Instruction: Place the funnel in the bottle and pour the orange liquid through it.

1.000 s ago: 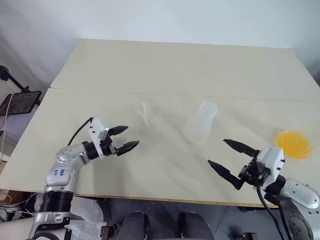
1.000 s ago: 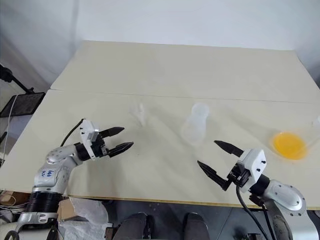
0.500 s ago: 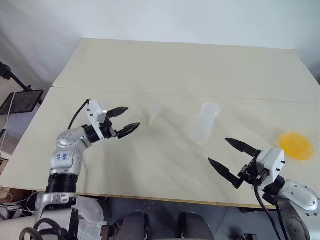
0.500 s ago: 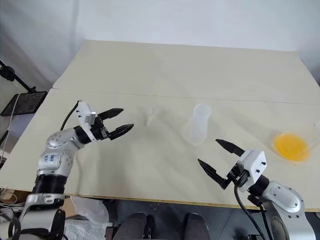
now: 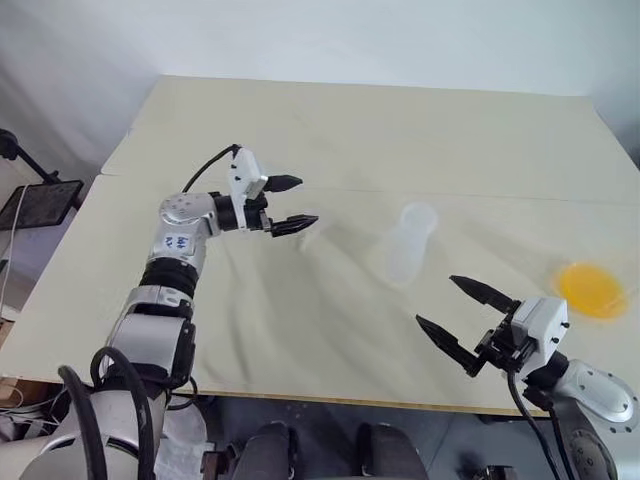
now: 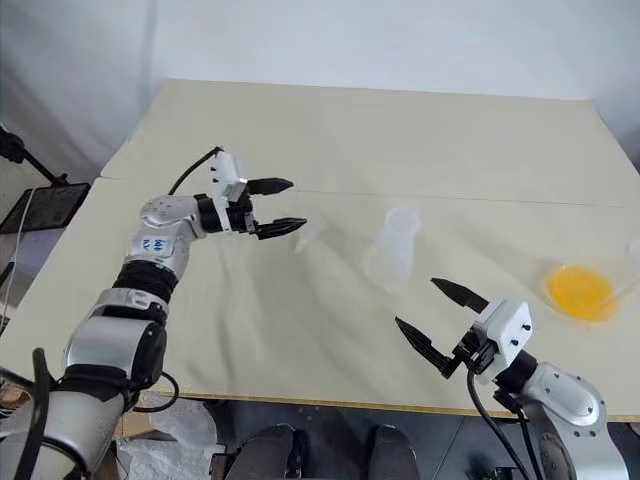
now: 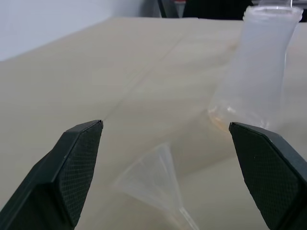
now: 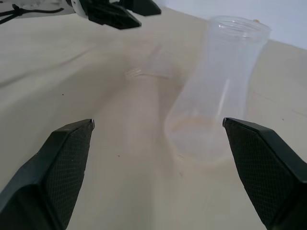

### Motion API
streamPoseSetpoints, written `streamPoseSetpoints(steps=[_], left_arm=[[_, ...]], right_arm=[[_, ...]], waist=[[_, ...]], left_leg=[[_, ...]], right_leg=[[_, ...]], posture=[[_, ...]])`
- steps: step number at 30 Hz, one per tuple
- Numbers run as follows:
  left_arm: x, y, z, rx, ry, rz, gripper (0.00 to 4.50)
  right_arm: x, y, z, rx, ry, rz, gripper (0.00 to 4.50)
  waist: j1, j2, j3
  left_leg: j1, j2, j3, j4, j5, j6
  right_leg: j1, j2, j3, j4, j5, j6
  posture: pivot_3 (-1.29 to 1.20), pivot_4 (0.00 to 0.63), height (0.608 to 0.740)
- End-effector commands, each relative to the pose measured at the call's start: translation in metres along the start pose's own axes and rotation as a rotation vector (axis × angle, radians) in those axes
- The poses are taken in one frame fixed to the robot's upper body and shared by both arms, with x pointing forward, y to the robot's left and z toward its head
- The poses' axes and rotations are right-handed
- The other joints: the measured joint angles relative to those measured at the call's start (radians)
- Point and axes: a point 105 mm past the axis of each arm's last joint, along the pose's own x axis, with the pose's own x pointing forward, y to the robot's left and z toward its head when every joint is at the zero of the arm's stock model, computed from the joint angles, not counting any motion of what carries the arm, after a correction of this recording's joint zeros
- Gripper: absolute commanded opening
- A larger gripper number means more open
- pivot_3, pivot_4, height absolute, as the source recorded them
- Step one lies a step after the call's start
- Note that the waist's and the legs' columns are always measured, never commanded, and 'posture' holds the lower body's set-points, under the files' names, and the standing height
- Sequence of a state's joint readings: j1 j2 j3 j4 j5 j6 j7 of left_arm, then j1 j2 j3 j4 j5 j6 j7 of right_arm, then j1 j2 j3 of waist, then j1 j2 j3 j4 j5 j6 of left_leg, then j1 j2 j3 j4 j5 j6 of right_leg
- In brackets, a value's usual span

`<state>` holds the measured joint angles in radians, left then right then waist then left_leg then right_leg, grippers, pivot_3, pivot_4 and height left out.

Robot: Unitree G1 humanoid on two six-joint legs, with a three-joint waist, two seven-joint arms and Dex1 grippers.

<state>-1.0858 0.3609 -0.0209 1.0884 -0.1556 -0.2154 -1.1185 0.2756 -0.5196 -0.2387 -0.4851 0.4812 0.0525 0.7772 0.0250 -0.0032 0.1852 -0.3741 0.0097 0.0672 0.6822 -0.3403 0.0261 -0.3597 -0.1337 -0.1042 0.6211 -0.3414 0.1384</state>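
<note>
Hovering nr mid-tabletop [image 5: 330,130], left gripper [image 5: 293,204] is spread wide, empty, w/ 1 funnel [image 7: 156,177] lying on its side just ahead. 1 bottle [image 5: 408,243] upright at centre, empty. Right gripper [image 5: 462,320] nr front edge, released. Orange liquid [image 5: 588,288] in 1 clear bowl [image 6: 625,265] by right edge.

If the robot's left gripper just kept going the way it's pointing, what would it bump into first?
Most likely the funnel: it sits on the table just ahead of the open left gripper, between its fingers in the wrist view. The bottle stands farther along and a little to the side. Depth is hard to judge.
</note>
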Motion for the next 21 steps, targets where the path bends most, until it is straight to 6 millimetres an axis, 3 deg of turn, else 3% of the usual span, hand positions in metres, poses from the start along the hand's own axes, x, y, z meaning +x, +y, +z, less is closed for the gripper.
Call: streamPoseSetpoints(steps=[1, 6, 13, 21], left_arm=[[0.006, 0.001, -0.002, 0.016, 0.030, 0.005, 4.48], [0.004, 0.001, 0.002, -0.041, -0.026, 0.006, 4.48], [0.011, -0.016, -0.014, -0.045, 0.008, -0.065, 4.48], [0.023, -0.029, -0.011, -0.045, -0.025, -0.124, 4.48]], right_arm=[[0.000, 0.006, 0.010, -0.028, -0.043, -0.012, 4.50], [-0.004, 0.008, 0.010, -0.025, -0.041, -0.045, 4.50], [-0.002, 0.012, 0.008, -0.012, -0.039, -0.041, 4.50], [0.001, 0.009, 0.009, -0.016, -0.046, -0.037, 4.50]], waist=[[-0.001, 0.000, 0.000], [-0.001, -0.001, 0.001], [0.000, -0.001, 0.001], [0.000, -0.001, 0.001]], left_leg=[[0.000, 0.000, 0.000, 0.000, 0.000, 0.000], [-0.001, 0.002, 0.000, 0.000, 0.000, 0.000], [-0.001, 0.002, 0.000, 0.001, 0.000, 0.000], [-0.001, 0.002, -0.001, 0.001, 0.000, 0.000]], right_leg=[[0.000, 0.000, 0.000, 0.000, 0.000, 0.000], [-0.001, 0.000, 0.000, 0.001, 0.000, 0.000], [-0.001, 0.000, 0.000, 0.001, 0.000, 0.000], [-0.001, 0.000, 0.000, 0.001, 0.000, 0.000]], posture=[[0.00, 0.150, 0.740], [0.00, 0.150, 0.740], [0.00, 0.150, 0.740], [0.00, 0.150, 0.740]])
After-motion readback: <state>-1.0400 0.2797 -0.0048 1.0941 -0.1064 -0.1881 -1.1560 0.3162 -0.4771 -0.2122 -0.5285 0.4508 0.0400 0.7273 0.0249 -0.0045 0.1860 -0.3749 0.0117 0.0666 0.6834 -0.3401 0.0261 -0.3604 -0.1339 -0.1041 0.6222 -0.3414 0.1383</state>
